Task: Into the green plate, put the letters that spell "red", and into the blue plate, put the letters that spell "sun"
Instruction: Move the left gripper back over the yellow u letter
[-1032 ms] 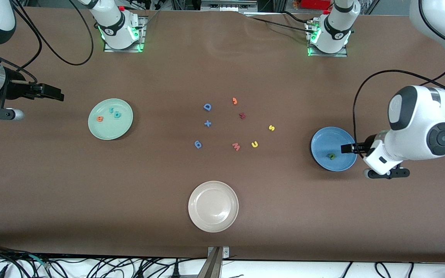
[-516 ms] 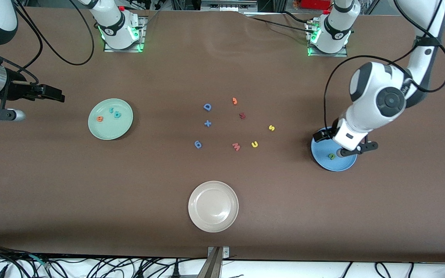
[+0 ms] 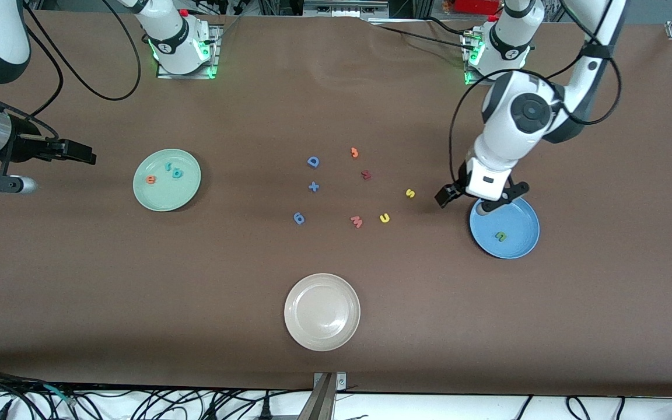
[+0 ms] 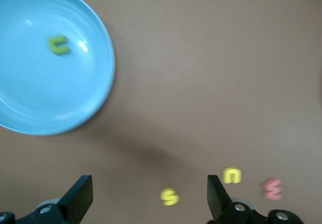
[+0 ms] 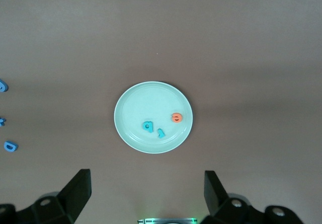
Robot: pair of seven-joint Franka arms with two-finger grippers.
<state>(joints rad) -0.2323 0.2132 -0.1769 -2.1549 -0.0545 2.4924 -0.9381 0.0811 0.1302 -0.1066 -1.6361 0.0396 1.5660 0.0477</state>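
The green plate (image 3: 166, 195) holds an orange "e" (image 3: 150, 179), a teal "r" (image 3: 168, 167) and a teal "d" (image 3: 177, 172). In the right wrist view the green plate (image 5: 133, 105) lies below my open, empty right gripper (image 5: 146, 194). That right gripper (image 3: 53, 169) waits at the right arm's end of the table. The blue plate (image 3: 520, 248) holds an olive "n" (image 3: 500, 236). The yellow "s" (image 3: 410, 193) and yellow "u" (image 3: 384, 218) lie on the table. My left gripper (image 3: 465, 203) hangs open just beside the blue plate. In the left wrist view, the "s" (image 4: 170, 197) shows between my left gripper's (image 4: 150, 199) fingers.
A cream-white plate (image 3: 322, 338) sits nearest the front camera. Around the table's middle lie a blue "D" (image 3: 312, 161), a blue plus (image 3: 313, 186), a blue "6" (image 3: 298, 218), a pink "w" (image 3: 356, 221), a dark red piece (image 3: 366, 174) and an orange piece (image 3: 354, 153).
My left arm has swung from the blue plate's outer side across it toward the table's middle. The olive "n" stays in the plate. The right arm has barely moved.
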